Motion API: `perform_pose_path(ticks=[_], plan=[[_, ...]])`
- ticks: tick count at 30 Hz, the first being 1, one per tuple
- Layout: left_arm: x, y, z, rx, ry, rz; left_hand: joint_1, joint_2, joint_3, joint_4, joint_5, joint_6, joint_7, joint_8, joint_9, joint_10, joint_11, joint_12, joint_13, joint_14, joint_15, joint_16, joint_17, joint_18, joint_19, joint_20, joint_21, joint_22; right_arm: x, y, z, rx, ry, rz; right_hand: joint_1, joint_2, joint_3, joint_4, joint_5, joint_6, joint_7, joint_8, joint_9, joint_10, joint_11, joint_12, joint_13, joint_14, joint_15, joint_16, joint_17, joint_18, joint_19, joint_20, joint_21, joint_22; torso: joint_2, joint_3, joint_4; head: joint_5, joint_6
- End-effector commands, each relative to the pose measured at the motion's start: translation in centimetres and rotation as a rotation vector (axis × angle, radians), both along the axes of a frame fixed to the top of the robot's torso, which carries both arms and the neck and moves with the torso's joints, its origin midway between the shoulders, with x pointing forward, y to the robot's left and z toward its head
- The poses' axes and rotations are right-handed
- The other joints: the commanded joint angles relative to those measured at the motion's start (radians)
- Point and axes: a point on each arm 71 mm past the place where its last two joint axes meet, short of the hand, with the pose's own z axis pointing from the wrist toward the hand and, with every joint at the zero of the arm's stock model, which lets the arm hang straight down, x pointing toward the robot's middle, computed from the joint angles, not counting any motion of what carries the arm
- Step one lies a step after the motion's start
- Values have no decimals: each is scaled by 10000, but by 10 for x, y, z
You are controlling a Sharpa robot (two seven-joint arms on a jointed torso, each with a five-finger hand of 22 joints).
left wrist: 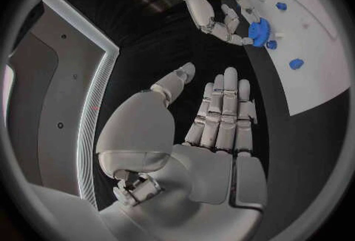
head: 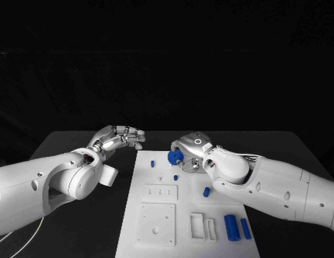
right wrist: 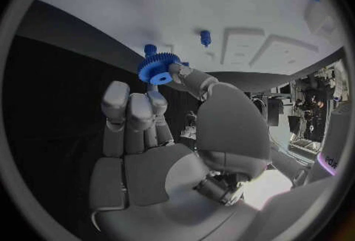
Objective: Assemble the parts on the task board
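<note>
1. At the bottom of the head view, on the near end of the white task board (head: 155, 244), two blue cylinders (head: 230, 227) lie side by side at the lower right, just right of a pair of narrow white slots (head: 202, 226); a square recessed plate (head: 157, 223) sits to their left.
2. In mid-frame, a small blue peg (head: 207, 191) stands on the board near the right arm; a smaller blue pin (head: 175, 177) stands beyond it; a white block with small slots (head: 160, 193) lies to the left.
3. Farther up, the right hand (head: 191, 153) pinches a blue gear (head: 175, 156) between thumb and fingertip, over the board's far end; the right wrist view shows the gear (right wrist: 157, 68) held just above a blue post.
4. At centre left, the left hand (head: 121, 138) hovers over the black table (head: 66, 142) beside the board's far left corner, holding nothing; its fingers (left wrist: 222, 111) lie straight and pressed together.
</note>
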Motion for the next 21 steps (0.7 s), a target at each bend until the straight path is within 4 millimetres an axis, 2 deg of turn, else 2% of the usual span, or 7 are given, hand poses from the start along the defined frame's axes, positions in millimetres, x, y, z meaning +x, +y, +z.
perform_pose_path(ticks=[1,8,15,21], plan=[[-1,-2,2,-16,-97,-33,44,-17,24,-61,-22,-43,38,-47,0,-36,10,-45,-12,-1,21,35,13,-39,73,-22,-58,12,-1,6,-2,-234,-69,134,14,-39,39,7,-73,716,340,22,5,52,-23,-39,-1,30,-49,-47,13,696,25,3,63,158,8,1,15,1,-14],[-1,-1,2,-17,-96,-30,41,-18,23,-60,-23,-40,37,-47,1,-34,11,-47,-11,-3,21,38,14,-40,73,-22,-59,13,-2,17,-9,-410,113,212,0,-34,48,9,-117,699,346,5,-3,27,-18,-74,-33,33,-44,-58,13,696,24,10,71,159,3,-6,-11,100,-51],[-1,-2,2,-28,-112,-40,39,-19,23,-59,-24,-38,36,-46,2,-34,13,-50,-12,-5,21,41,15,-42,74,-22,-60,15,-1,21,-13,-613,274,152,-5,-32,55,6,-129,684,351,-9,-9,0,-13,-104,-59,34,-40,-68,11,696,19,15,72,158,-7,-3,-22,103,-75],[-1,-1,2,-25,-108,-35,39,-20,23,-60,-24,-35,34,-45,3,-34,14,-53,-12,-7,21,43,16,-42,74,-23,-61,17,2,22,-17,-732,332,105,-21,-32,64,-3,-179,654,365,-36,-20,-88,1,-192,-132,27,-26,-103,1,696,-8,30,62,153,3,24,-25,115,-101]])
